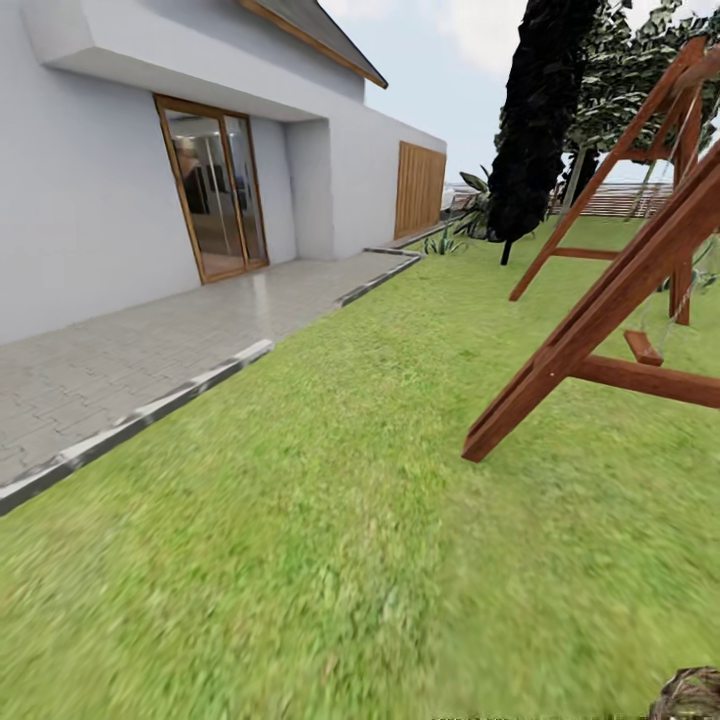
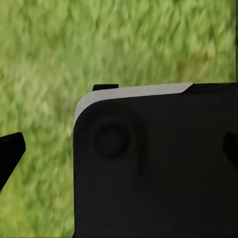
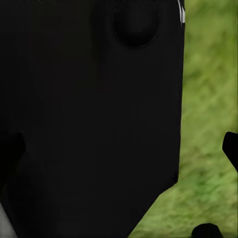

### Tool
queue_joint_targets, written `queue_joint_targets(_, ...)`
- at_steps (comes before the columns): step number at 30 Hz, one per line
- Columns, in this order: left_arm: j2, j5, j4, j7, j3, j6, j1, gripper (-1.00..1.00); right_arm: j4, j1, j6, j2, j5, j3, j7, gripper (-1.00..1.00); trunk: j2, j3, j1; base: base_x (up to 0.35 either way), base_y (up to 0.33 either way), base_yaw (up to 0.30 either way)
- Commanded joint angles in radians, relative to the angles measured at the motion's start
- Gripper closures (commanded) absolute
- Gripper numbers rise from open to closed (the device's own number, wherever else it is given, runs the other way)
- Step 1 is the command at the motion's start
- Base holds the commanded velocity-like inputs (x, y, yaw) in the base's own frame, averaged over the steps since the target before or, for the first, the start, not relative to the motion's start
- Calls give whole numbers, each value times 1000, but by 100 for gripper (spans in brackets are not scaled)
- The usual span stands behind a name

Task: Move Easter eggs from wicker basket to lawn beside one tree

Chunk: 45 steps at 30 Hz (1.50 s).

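Stretching across most of the head view, the lawn [image 1: 330, 520] is short, mottled green grass, blurred in the foreground. A grey paved patio [image 1: 130, 350] runs along its left edge, set off by a pale kerb [image 1: 180, 395], and behind the patio stands a white house [image 1: 90, 180] with a wood-framed glass door [image 1: 212, 195] and a slatted wooden panel [image 1: 420, 187] further along the wall. On the right a wooden swing frame [image 1: 610, 290] rises from the grass on slanted red-brown beams. Beyond it stand an all-black tree [image 1: 535, 110] and a leafy tree [image 1: 630, 80] with a slim pale trunk, with spiky plants [image 1: 445, 240] low by the house corner and a slat fence [image 1: 620, 200] at the garden's far end. The basket [image 1: 692, 695] shows as a sliver of brown weave at the lower right corner; no eggs can be made out in it. In the left wrist view a dark fingertip [image 2: 11, 151] juts over grass beside a black robot body panel [image 2: 158, 163]; in the right wrist view a dark fingertip [image 3: 231, 148] does the same beside a similar panel [image 3: 94, 119]. How far either claw is open I cannot tell, and nothing is seen held in either.
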Motion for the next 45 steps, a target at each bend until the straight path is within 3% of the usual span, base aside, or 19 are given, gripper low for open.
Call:
queue_joint_targets(1,0,-1,1,1,0,-3,0,-100,0,0,-3,0,0,-7,1,-100,0,0,0,0,0,-269)
queue_joint_targets(31,0,-1,1,0,0,-5,0,-100,0,0,-3,-1,0,-8,1,-100,0,20,0,2,1,-270)
queue_joint_targets(45,0,-1,1,1,0,-5,0,-100,0,0,-3,-6,-1,-8,1,-100,0,29,0,169,149,-274)
